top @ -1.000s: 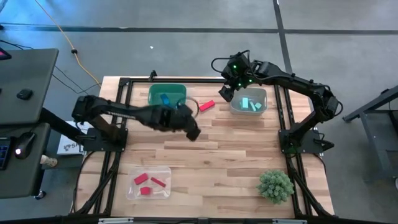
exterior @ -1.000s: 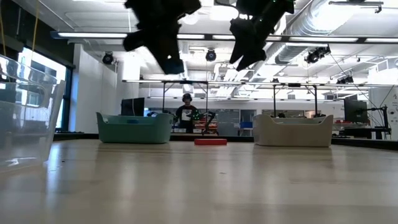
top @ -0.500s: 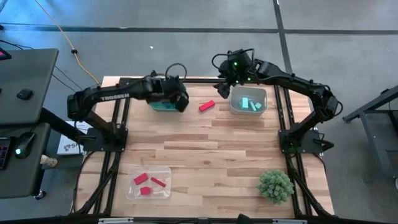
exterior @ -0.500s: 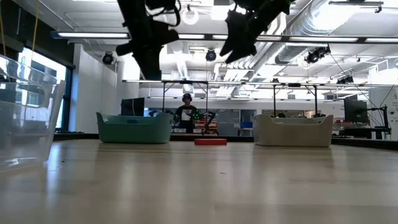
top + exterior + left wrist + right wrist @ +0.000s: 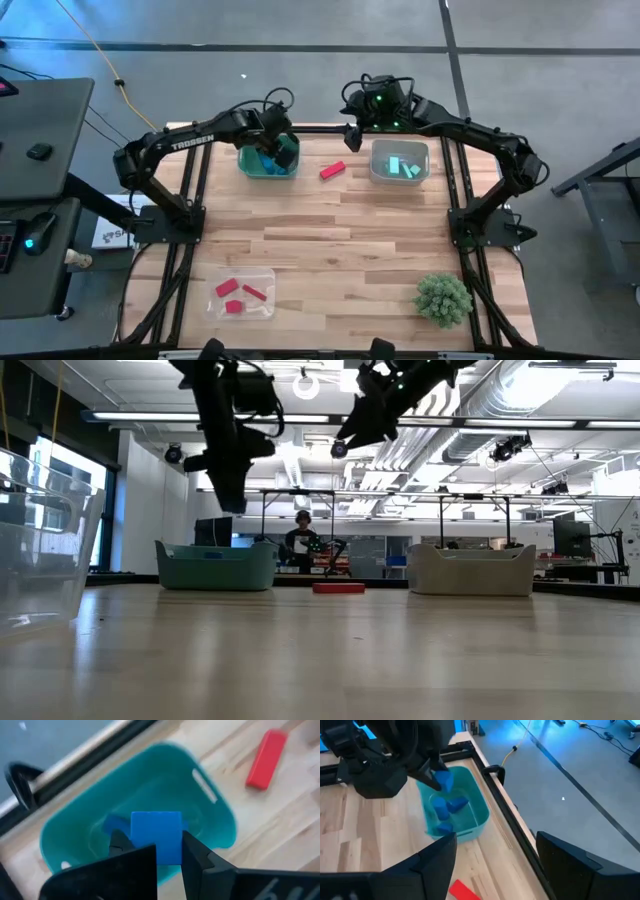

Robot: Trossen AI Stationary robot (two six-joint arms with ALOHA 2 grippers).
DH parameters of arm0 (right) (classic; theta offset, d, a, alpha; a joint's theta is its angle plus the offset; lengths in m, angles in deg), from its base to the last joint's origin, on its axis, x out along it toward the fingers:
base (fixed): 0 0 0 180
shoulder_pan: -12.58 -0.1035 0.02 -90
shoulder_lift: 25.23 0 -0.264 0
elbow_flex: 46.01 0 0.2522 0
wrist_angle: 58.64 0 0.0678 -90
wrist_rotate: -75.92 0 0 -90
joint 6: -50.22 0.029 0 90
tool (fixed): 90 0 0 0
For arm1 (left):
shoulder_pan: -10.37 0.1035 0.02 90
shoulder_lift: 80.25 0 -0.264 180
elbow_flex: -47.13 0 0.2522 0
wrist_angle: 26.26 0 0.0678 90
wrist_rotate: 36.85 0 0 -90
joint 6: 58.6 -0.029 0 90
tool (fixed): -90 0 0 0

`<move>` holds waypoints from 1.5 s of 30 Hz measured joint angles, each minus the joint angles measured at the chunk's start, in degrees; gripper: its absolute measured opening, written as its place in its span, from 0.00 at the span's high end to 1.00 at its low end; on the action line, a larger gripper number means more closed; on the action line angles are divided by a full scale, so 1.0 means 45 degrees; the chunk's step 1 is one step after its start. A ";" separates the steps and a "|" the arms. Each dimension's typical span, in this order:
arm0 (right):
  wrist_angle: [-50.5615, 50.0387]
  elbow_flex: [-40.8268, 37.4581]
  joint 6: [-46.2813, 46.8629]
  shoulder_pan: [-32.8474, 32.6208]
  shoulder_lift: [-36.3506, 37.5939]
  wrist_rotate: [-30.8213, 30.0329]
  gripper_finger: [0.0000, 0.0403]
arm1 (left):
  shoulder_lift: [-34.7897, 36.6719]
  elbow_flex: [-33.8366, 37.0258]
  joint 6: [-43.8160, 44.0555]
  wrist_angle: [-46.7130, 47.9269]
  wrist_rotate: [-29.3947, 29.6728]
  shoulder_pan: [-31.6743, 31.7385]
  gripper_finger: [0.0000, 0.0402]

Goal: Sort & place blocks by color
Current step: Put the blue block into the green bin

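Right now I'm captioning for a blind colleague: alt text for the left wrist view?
The left gripper holds a blue block over the teal bin, which has more blue inside. A red block lies on the wooden table beside the bin.

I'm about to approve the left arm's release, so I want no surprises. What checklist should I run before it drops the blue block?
1. Blue block gripped by left gripper: ok.
2. Held above the teal bin, which has blue pieces inside: ok.
3. Right gripper away from that bin, open, near the grey bin: ok.
4. Red block left lying on the table between the bins: ok.
5. Height of the drop: just above the bin, ok.
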 joint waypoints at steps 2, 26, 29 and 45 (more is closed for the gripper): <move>0.0188 0.0000 0.0004 0.0005 -0.0222 0.0001 0.35 | -0.0285 0.0000 -0.0015 0.0152 -0.0241 0.0078 0.99; -0.0134 0.0000 -0.3327 0.0005 -0.3392 0.1081 0.35 | -0.1954 0.0000 -0.1039 0.0183 -0.1256 0.0184 0.99; -0.0282 0.0000 -0.4082 0.0005 -0.3672 0.1315 0.35 | -0.1954 0.0000 -0.1296 0.0181 -0.1907 0.0328 0.99; -0.0868 0.0000 -0.6698 0.0005 -0.5074 0.1352 0.35 | -0.1944 0.0000 -0.1351 0.0181 -0.2179 0.0453 0.85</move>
